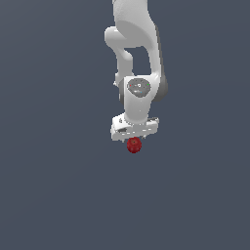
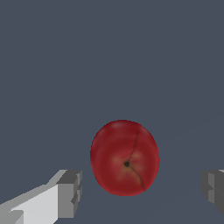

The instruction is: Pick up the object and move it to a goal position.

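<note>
- Going from left to right in the wrist view, the first thing is one grey fingertip (image 2: 69,193) of the jaws, standing clear of the fruit with bare surface showing between them.
- Next is the object, a dark red plum-like fruit (image 2: 125,157) with a stem pit and a dark seam running across its skin; it sits between the two fingers, roughly centred, which I judge to be deliberate so that closing would meet it evenly on both sides.
- The other fingertip (image 2: 213,189) is at the far side, also apart from the fruit, so the jaws are spread wide and hold nothing.
- In the exterior view the white arm (image 1: 139,53) reaches straight down and the gripper (image 1: 134,138) hangs directly above the fruit (image 1: 134,145), nearly all of which shows beneath the hand; the vertical pose suits a top-down grasp.
- I cannot tell whether the fingers are already low enough to flank the fruit's widest part.
- The step in hand looks like the descent before closing; the lift and the move to the goal are not yet done, and no goal marker is visible.
- The surface (image 1: 58,195) carrying the fruit is a flat, uniform slate-grey plane with no edges or corners in view, so the fruit's place on it cannot be given more closely.
- No walls, furniture or other room features appear.
</note>
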You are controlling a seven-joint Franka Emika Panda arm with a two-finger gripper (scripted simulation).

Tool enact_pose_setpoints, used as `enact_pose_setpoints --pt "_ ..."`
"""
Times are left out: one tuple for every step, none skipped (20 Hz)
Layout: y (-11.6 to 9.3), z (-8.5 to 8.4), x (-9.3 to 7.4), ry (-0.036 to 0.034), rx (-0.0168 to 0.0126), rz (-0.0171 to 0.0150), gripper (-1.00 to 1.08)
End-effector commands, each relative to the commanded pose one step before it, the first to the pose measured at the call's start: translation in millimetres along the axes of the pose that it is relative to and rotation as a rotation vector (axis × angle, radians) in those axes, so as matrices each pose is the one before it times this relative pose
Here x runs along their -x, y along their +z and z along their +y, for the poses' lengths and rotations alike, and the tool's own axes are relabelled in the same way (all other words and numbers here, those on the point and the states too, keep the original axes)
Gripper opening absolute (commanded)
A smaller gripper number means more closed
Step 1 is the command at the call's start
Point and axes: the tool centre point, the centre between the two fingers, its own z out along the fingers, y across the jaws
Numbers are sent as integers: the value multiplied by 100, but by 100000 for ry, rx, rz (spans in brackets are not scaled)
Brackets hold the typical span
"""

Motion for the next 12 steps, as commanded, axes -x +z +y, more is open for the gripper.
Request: enact_pose_setpoints --pt "456 -486 25 -2485 -273 337 100" --pt "98 -105 8 -497 -61 49 100" --pt "59 -62 5 -297 -37 29 100" --pt "20 -19 2 -96 -12 10 100" --pt "-77 79 12 555 43 -154 100" --pt "35 2 1 0 0 0 100" --pt "106 5 3 0 0 0 100" --pt "176 8 6 0 0 0 100" --pt "235 -28 3 -67 -6 17 100" --pt "314 13 12 0 0 0 100" --pt "372 -23 10 -67 -7 17 100" --pt "439 -20 14 -66 -7 17 100"
